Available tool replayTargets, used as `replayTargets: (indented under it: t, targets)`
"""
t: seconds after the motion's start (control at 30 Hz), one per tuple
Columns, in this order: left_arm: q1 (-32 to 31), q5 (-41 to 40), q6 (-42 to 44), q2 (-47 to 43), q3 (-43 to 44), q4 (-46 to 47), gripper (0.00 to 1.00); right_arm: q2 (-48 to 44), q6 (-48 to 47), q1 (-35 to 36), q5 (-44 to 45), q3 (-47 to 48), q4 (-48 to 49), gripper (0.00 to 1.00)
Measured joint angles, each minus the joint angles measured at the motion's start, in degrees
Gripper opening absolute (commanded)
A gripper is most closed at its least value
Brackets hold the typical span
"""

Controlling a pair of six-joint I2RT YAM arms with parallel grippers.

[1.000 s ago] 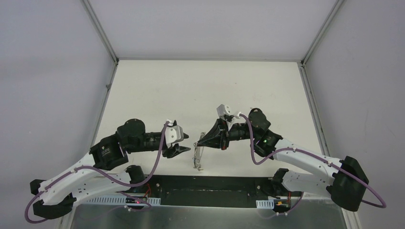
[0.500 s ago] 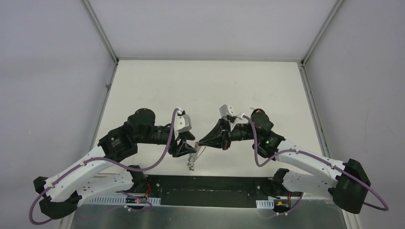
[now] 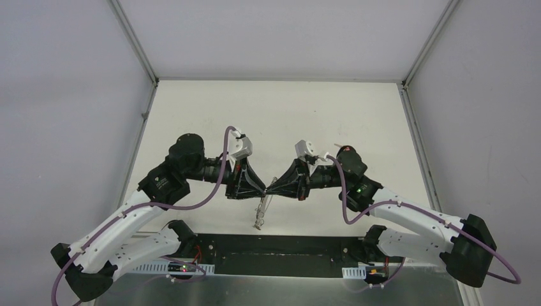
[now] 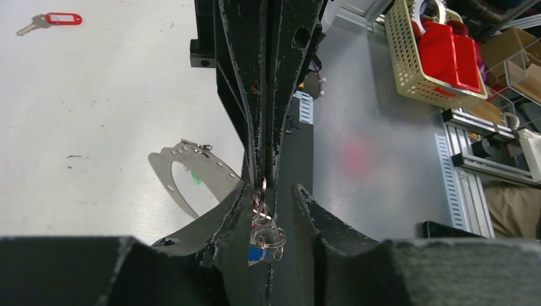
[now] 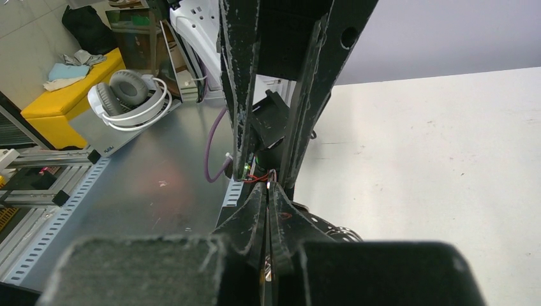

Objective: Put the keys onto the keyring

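- Now the keyring hangs from the point where the two arms meet tip to tip, over the near part of the table. From above it is nearly edge-on, a thin pale line slanting down and to the left.
- At its low end the keys sit in a bunch. The left wrist view shows small silvery rings and one blue head among them; count cannot be told.
- The right gripper has its fingers pressed together, pinching the top of the keyring.
- The left gripper is part open with a narrow gap, its fingers straddling the right gripper's tips. The bunch lies in that gap; cannot tell whether the pads touch it.
- A red-tag key lies flat on the table, well apart from the bunch.
- A curved silvery plate with holes is part of the hanging keyring, seen beside the left gripper's finger, with a green bit on it.
- Off the table, a cream basket holds red items, and headphones rest on a metal bench.
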Motion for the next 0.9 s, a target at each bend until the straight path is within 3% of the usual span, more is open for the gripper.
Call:
replayTargets:
  t: [0.13,0.3,0.4,0.57,0.73,0.9]
  targets:
    - [0.1,1.7,-1.1,1.3,0.0,1.2,0.07,-0.2,0.0,0.0,0.0,0.0,-0.2,0.0]
    - [0.6,1.8,-1.0,1.3,-0.3,1.9,0.05,-0.7,0.0,0.1,0.2,0.0,-0.7,0.0]
    - [0.7,1.8,-0.7,1.3,-0.4,1.7,0.07,-0.7,0.0,0.1,0.5,0.0,-0.9,0.0]
    - [0.7,1.8,1.0,1.4,-0.3,0.2,0.2,-0.7,-0.1,0.2,0.9,0.0,-1.7,0.0]
    - [0.7,1.8,2.4,1.9,-0.3,-2.5,0.14,-0.7,-0.2,0.2,1.3,0.0,-1.7,0.0]
    - [0.7,1.8,3.4,2.1,-0.2,-3.3,0.18,-0.7,-0.2,0.2,1.3,0.0,-1.7,0.0]
